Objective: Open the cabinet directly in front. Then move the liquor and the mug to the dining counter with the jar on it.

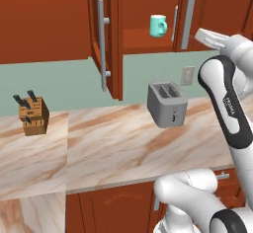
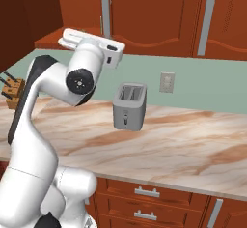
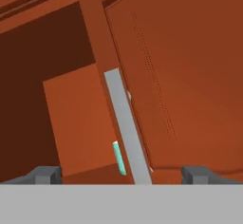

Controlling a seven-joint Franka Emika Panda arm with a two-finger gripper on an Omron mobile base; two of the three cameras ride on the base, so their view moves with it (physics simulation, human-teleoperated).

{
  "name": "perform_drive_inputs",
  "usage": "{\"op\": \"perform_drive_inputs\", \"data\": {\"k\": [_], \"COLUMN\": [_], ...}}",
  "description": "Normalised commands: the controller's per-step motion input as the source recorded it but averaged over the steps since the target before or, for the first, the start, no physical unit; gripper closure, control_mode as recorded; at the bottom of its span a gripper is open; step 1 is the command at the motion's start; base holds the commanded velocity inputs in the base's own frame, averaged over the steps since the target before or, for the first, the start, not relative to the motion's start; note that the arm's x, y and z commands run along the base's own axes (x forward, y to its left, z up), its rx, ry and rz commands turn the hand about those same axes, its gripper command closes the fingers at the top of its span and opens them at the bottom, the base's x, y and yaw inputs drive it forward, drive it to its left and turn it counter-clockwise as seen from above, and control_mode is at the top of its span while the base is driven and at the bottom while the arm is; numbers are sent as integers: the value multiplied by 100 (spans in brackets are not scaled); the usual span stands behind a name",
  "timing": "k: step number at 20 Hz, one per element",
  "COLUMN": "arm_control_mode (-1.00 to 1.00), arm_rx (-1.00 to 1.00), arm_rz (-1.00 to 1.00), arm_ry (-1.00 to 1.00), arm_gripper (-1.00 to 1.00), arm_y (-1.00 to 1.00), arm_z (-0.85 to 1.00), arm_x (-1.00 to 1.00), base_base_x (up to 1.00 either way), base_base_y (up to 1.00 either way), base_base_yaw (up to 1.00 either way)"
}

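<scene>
The cabinet's left door (image 1: 112, 39) stands swung out, edge-on to me. Its shelf (image 1: 143, 44) is exposed, and the teal mug (image 1: 158, 25) stands on it. My gripper (image 3: 122, 175) is open and holds nothing. In the hand view its two fingertips (image 3: 45, 174) sit wide apart on either side of the right door's grey bar handle (image 3: 126, 128), some way short of it. A thin teal sliver of the mug (image 3: 119, 157) shows just left of that handle. My hand (image 1: 213, 38) hovers by the right door's handle (image 1: 188, 17). The jar and the dining counter are out of view.
A grey toaster (image 1: 167, 103) stands on the marble wall counter (image 1: 99, 148) below the cabinet. A knife block (image 1: 33, 114) sits at the far left, and a wall outlet (image 1: 188, 75) is behind the toaster. Drawers (image 2: 144, 193) run under the counter's edge.
</scene>
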Motion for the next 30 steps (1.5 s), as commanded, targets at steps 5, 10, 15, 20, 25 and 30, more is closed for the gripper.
{"op": "perform_drive_inputs", "data": {"k": [5,10,15,20,25,30], "arm_control_mode": [-100,-100,-100,-100,-100,-100], "arm_rx": [0,-1,-1,0,0,0], "arm_rz": [2,0,0,0,-1,0], "arm_ry": [3,2,4,2,0,0], "arm_gripper": [-100,-100,-100,-100,-100,100], "arm_y": [-18,1,1,0,0,0], "arm_z": [0,0,0,0,-2,-2], "arm_x": [53,48,65,73,81,55], "base_base_x": [0,0,0,0,0,0], "base_base_y": [0,0,0,0,0,0], "base_base_yaw": [0,0,0,0,0,0]}}
